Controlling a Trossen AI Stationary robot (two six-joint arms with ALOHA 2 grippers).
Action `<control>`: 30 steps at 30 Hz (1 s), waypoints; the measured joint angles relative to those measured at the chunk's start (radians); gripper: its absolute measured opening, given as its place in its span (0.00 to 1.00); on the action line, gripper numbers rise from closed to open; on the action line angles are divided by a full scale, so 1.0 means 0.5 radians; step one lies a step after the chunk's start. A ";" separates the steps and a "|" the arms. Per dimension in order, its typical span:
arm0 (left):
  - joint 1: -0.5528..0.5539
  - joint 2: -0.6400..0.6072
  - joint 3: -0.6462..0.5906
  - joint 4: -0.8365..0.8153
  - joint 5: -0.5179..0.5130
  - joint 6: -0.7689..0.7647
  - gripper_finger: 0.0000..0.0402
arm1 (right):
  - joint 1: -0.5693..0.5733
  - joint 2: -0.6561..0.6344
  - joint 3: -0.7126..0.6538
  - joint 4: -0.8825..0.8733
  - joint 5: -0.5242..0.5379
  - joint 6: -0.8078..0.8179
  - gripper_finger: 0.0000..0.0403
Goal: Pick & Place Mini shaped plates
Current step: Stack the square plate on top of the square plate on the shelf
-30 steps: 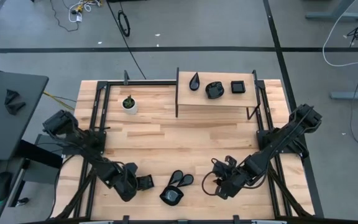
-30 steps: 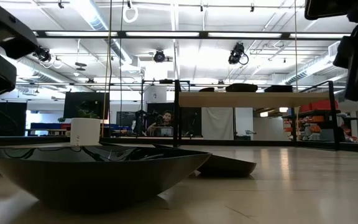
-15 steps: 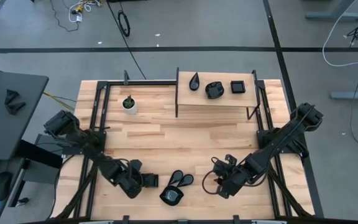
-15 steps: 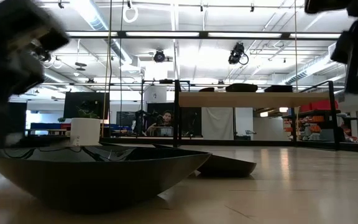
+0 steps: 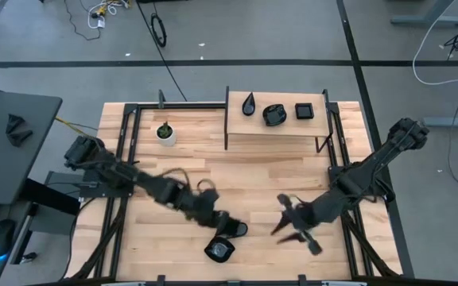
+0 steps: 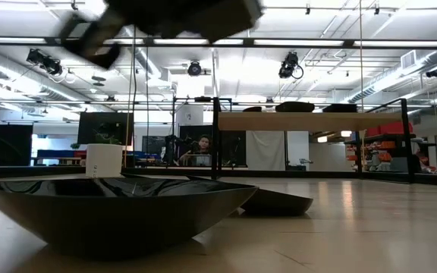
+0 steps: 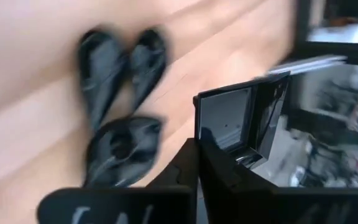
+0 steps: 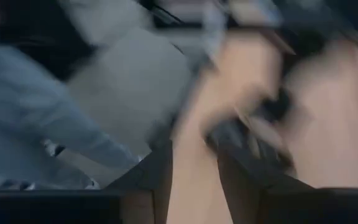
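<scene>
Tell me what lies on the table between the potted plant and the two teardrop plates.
In the high view the left arm crosses between the potted plant and the teardrop plates; the rest is bare wood.

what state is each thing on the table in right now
left hand: shut on square plate, above the table
right hand: open
teardrop pair: flat on table, side by side
round plate: flat on table
shelf plates: three, resting in a row
plant pot: upright
</scene>
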 joint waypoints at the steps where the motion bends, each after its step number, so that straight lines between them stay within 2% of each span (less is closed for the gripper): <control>1: 0.054 0.000 0.037 0.010 0.051 0.082 0.02 | 0.003 -0.007 0.003 0.102 -0.066 -0.193 0.32; 4: 0.198 0.000 0.134 0.042 0.173 0.274 0.03 | 0.027 0.019 0.003 0.220 -0.071 -0.585 0.32; 10: 0.353 0.000 0.254 0.039 0.279 0.428 0.02 | 0.002 0.164 0.001 0.205 0.390 -0.956 0.32; 17: 0.405 0.024 0.264 0.038 0.343 0.429 0.03 | -0.085 0.293 0.001 0.211 0.646 -1.454 0.32; 23: 0.405 0.092 0.261 0.040 0.353 0.428 0.03 | -0.157 0.375 0.000 0.204 0.644 -1.638 0.32; 30: 0.408 0.104 0.263 0.026 0.355 0.445 0.04 | -0.161 0.427 0.000 0.100 0.584 -1.665 0.31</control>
